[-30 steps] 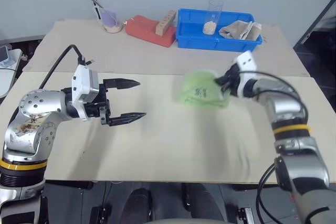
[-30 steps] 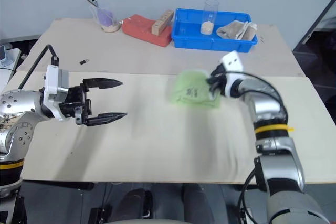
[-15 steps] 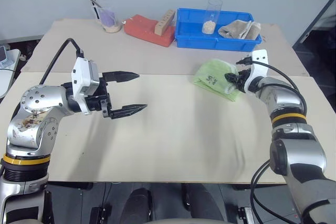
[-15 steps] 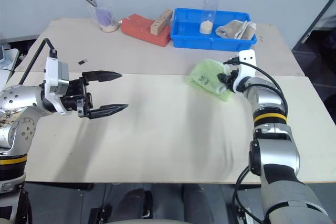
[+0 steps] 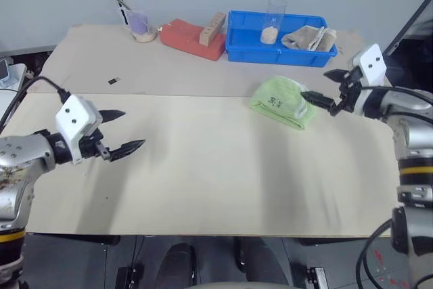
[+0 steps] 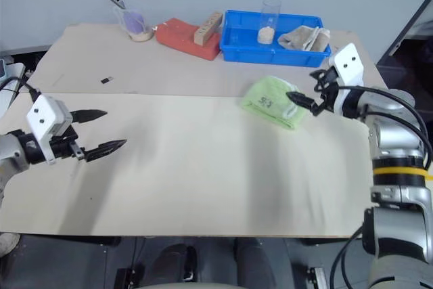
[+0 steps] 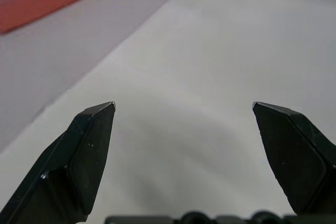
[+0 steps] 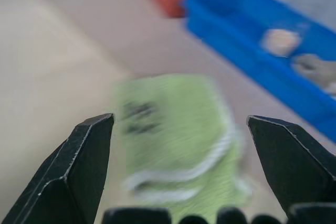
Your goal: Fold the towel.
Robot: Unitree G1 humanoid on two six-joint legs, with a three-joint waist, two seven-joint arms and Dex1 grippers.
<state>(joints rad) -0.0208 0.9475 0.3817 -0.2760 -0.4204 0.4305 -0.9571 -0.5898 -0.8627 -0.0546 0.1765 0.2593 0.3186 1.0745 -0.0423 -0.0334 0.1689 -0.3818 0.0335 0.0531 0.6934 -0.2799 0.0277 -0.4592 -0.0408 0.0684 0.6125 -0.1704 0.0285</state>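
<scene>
Towel (image 5: 283,102) lying folded, far right.
Soft, light; held by nothing. Left gripper (image 5: 124,130) and right gripper (image 5: 324,90) gaping wide, empty.

a blue bin (image 5: 284,51) holds a clear tube (image 5: 275,18) and beige-grey cloth (image 5: 310,37).

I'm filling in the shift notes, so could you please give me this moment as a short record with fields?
towel: folded into a small bundle, lying free on the table, logo facing up
right gripper: jaws open, just beside the towel, not touching it
left gripper: jaws open, holding nothing, over bare table at the robot's left
blue bin: far side of table, holds a beige-grey cloth and a clear cup
</scene>
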